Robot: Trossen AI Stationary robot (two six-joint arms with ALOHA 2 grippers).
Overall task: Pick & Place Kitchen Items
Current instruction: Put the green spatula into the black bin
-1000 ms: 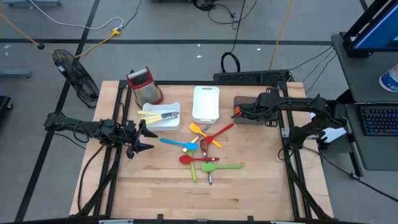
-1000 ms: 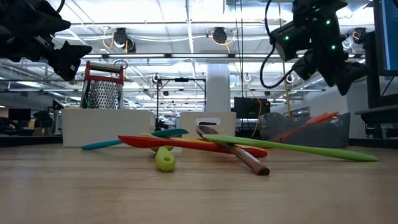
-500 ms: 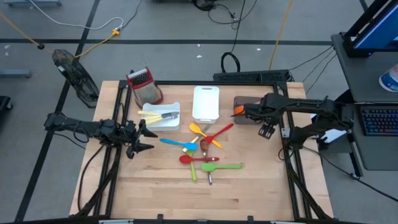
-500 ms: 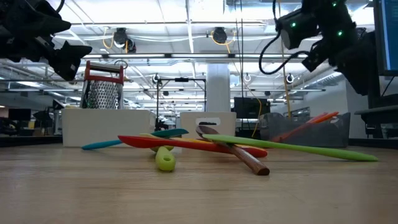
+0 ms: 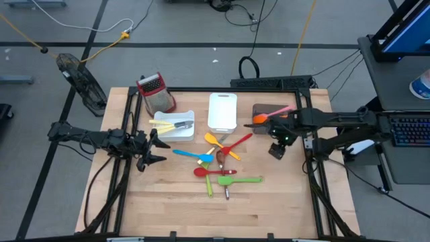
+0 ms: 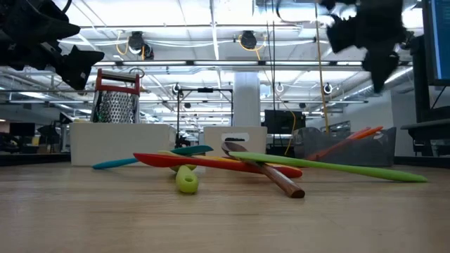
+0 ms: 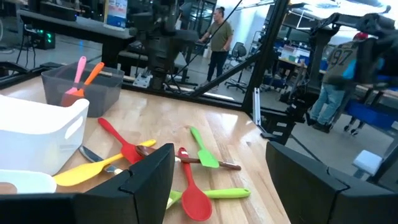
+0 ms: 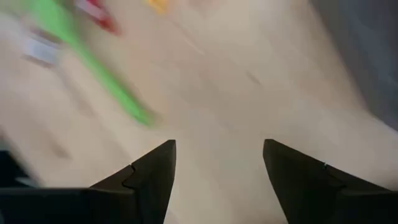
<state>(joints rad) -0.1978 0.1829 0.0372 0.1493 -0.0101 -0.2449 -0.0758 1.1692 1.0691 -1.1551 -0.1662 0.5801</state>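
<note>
Several slim utensils lie in a loose pile at the table's middle: a blue one (image 5: 187, 154), a yellow spatula (image 5: 213, 140), two red spoons (image 5: 236, 144) (image 5: 204, 172), a green spatula (image 5: 246, 179) and a lime stick (image 5: 209, 186). An orange and a pink utensil (image 5: 277, 109) stand in the grey bin (image 5: 263, 126). Metal utensils with yellow handles lie in the white tray (image 5: 173, 126). My right gripper (image 5: 276, 150) hangs open and empty, pointing down, above bare table right of the pile (image 8: 217, 149). My left gripper (image 5: 160, 151) waits open left of the pile (image 7: 217, 155).
A red-topped metal grater (image 5: 156, 93) stands at the far left. A deep white bin lies behind the pile. The near half of the table (image 5: 201, 215) is bare wood. People stand in the room beyond the table (image 7: 217, 31).
My right gripper has drawn away from above the grey bin toward the table's near edge and has tipped from level to pointing down at the table. The utensils have stayed where they were.
</note>
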